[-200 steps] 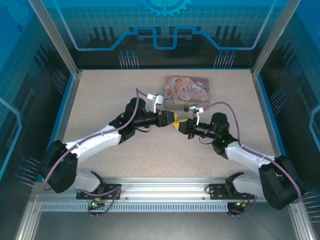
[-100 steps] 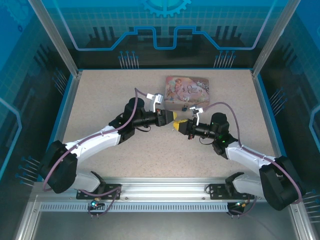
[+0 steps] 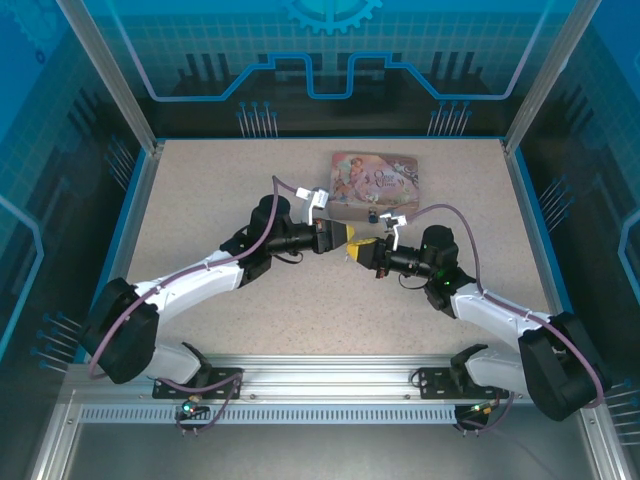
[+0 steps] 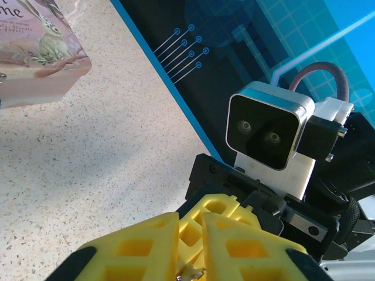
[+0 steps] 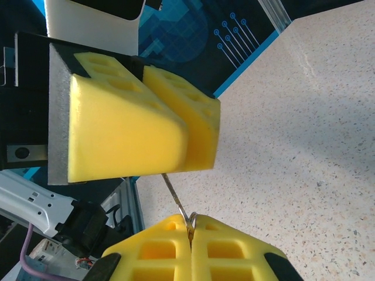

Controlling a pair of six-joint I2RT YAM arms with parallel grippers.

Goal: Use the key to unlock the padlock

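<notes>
Right gripper has its jaws clenched flat on the key, a skinny dull-metal shaft with a little ring poking out of the seam. Left gripper is still closing its jaws around the far end. Its own wrist view only catches a metal glint in the seam, while the right wrist view shows the whole shaft bridging the two. Pads are chunky yellow foam with square holes. Top view adds the pink picture tin on the speckled tabletop. A tiny dark speck just beside the tin's near edge looks like the padlock, too small to be sure.
</notes>
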